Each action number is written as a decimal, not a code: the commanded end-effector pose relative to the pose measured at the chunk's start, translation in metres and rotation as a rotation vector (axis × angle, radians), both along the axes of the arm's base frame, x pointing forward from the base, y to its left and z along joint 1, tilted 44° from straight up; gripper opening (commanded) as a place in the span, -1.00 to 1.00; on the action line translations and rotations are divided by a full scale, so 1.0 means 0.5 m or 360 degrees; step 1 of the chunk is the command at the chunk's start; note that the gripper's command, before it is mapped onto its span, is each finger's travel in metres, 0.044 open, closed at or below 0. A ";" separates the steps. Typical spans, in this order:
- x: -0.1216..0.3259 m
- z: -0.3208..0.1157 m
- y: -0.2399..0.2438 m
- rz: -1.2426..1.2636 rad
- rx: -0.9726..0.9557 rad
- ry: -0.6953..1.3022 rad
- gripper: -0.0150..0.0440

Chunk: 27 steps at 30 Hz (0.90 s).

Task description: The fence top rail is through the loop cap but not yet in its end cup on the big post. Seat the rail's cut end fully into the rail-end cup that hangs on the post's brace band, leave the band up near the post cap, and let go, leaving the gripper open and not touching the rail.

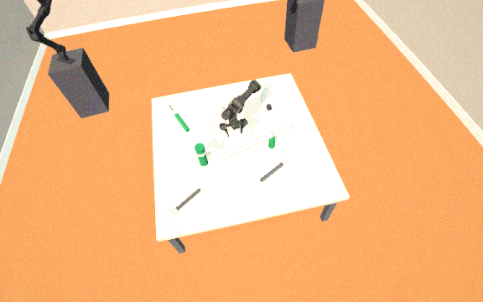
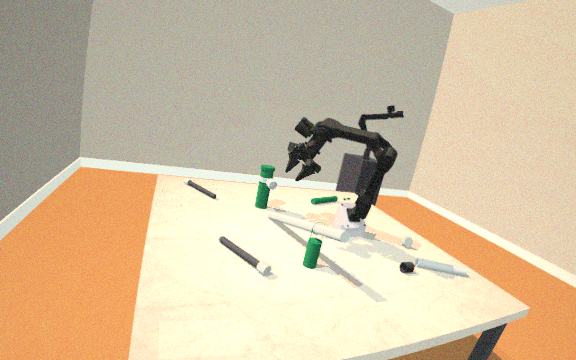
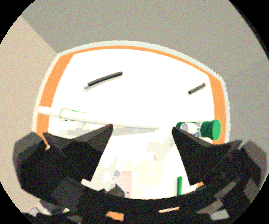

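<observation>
The big green post [image 1: 203,161] [image 2: 262,199] stands upright, its white brace band [image 1: 201,155] up near the green post cap [image 1: 199,147] [image 2: 267,169]. The pale rail-end cup [image 2: 272,185] hangs on the band's rail side. The long white rail [image 1: 258,141] [image 2: 293,220] [image 3: 90,119] passes through the thin green loop [image 2: 318,223] on the small green post [image 1: 272,143] [image 2: 312,254]. Its end toward the big post is outside the cup, with a gap between them. My gripper [image 1: 235,133] [image 2: 293,175] [image 3: 142,128] is open and empty, above the table and clear of the rail.
Two dark rods [image 1: 272,171] [image 1: 187,200] [image 2: 201,189] lie beyond the rail. A green tube [image 1: 181,122] [image 2: 324,200] lies near my arm's base. A small black piece [image 1: 269,106] [image 2: 407,267] and a pale blue tube [image 1: 264,94] [image 2: 440,267] lie on the other side.
</observation>
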State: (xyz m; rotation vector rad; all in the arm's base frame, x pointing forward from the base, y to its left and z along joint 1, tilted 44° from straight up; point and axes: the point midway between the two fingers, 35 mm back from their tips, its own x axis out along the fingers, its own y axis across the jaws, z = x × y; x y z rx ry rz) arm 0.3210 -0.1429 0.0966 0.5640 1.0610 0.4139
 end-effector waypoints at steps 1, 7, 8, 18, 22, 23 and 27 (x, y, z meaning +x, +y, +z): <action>0.012 -0.027 0.032 0.0440 -0.0155 -0.0162 1.00; 0.024 -0.065 0.090 0.1284 -0.0365 -0.0567 1.00; 0.026 -0.072 0.101 0.1426 -0.0386 -0.0644 1.00; 0.028 -0.104 0.154 0.2177 -0.0439 -0.1114 1.00; 0.028 -0.104 0.154 0.2177 -0.0439 -0.1114 1.00; 0.028 -0.104 0.154 0.2177 -0.0439 -0.1114 1.00; 0.028 -0.104 0.154 0.2177 -0.0439 -0.1114 1.00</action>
